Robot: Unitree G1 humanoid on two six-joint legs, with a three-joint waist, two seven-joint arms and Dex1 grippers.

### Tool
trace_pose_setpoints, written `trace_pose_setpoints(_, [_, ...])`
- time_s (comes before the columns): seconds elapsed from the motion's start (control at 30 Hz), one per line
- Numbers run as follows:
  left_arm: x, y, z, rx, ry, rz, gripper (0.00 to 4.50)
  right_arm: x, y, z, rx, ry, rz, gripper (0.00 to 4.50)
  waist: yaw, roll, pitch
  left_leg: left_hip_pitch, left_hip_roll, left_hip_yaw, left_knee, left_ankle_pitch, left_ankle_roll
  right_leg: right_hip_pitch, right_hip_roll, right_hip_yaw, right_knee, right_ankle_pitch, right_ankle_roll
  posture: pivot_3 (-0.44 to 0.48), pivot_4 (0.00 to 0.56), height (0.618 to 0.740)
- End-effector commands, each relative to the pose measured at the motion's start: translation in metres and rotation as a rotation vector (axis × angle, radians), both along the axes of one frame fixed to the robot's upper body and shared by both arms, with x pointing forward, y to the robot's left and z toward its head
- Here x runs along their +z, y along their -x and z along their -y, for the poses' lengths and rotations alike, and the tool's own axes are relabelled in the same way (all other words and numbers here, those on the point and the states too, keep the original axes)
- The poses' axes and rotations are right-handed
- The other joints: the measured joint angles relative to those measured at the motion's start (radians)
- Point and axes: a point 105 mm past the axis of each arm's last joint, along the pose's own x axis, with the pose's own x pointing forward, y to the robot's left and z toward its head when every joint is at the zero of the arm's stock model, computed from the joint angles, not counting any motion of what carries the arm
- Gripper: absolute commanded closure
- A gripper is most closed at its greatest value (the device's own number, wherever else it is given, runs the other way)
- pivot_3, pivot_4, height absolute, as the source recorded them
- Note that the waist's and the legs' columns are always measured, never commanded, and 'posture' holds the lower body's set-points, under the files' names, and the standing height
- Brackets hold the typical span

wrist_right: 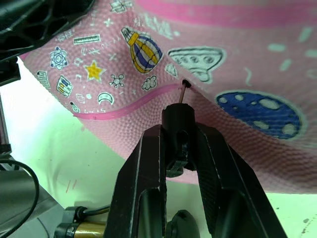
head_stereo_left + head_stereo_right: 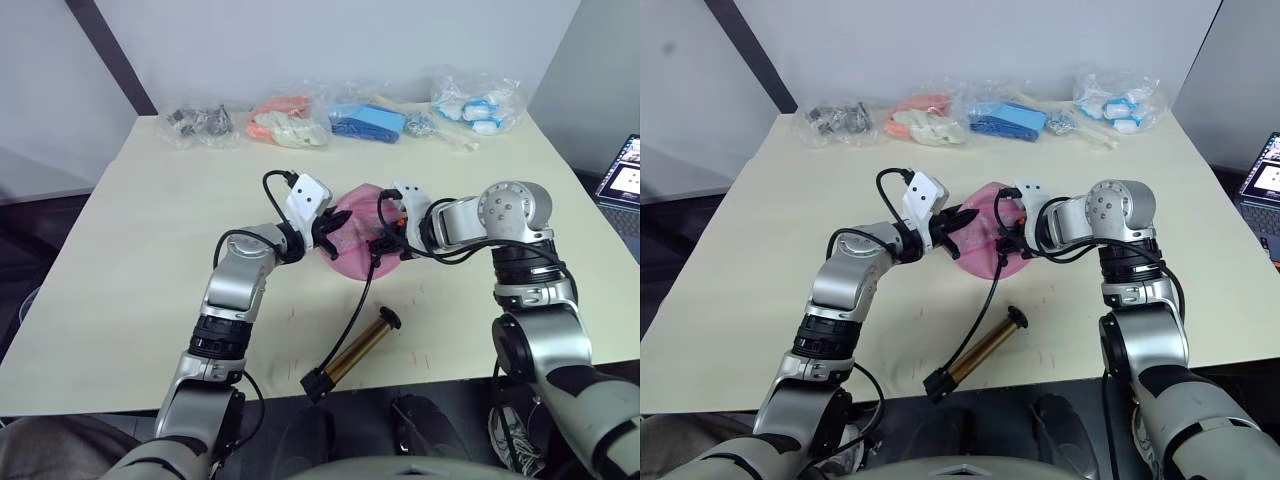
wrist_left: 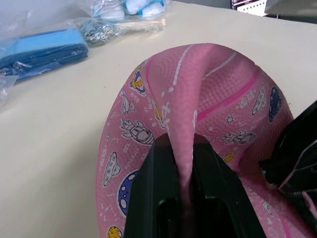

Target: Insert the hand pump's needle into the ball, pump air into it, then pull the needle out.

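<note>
Cream-coloured and broad, the desk (image 2: 150,260) is carrying five clear bags along its far edge: a bag of dark metal parts (image 2: 200,124) at 11 o'clock, a bag of orange and white pieces (image 2: 285,120) beside it, a bag of blue items (image 2: 368,121) near 12 o'clock, a bag of small silvery pieces beside it, and a bag of white and blue pieces (image 2: 476,103) at 1 o'clock. A laptop (image 2: 622,180) is showing off the desk's edge at 3 o'clock.

At the desk's middle the ball (image 2: 352,240) is lying limp and half flat. The left pincer (image 2: 327,232) is reaching in from 9 o'clock and is pinching a raised fold of the pink rubber between its closed fingers (image 3: 163,183). The right pincer (image 1: 179,136) is coming from 3 o'clock and is clamping the small black fitting; the needle (image 1: 184,94) is standing out from that fitting with its tip sitting in the ball's valve hole.

The hand pump (image 2: 355,352) is lying on the desk at 6 o'clock from the ball, near the front edge, with its black hose (image 2: 358,305) running up toward the right pincer.
</note>
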Motion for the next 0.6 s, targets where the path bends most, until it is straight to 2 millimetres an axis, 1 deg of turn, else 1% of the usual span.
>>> trace_pose_setpoints(0.03, [-0.0500,0.0324,0.0453,-0.238,-0.053,-0.190,4.46,0.0248,0.0058,-0.0188,0.080,-0.056,0.075,4.18,0.002,0.000,0.001,0.000,0.000,0.000,0.000,0.000,0.000,0.000,0.000,0.000,0.000,0.000,0.000,0.000,0.150,0.736])
trace_pose_setpoints(0.6, [-0.0484,0.0271,0.0426,-0.221,-0.056,-0.166,4.46,0.0179,0.0146,-0.0129,0.093,-0.052,0.071,4.18,0.010,-0.001,0.004,-0.002,0.000,-0.001,0.000,0.000,0.000,0.000,0.000,-0.002,0.000,0.000,0.000,0.000,0.150,0.736])
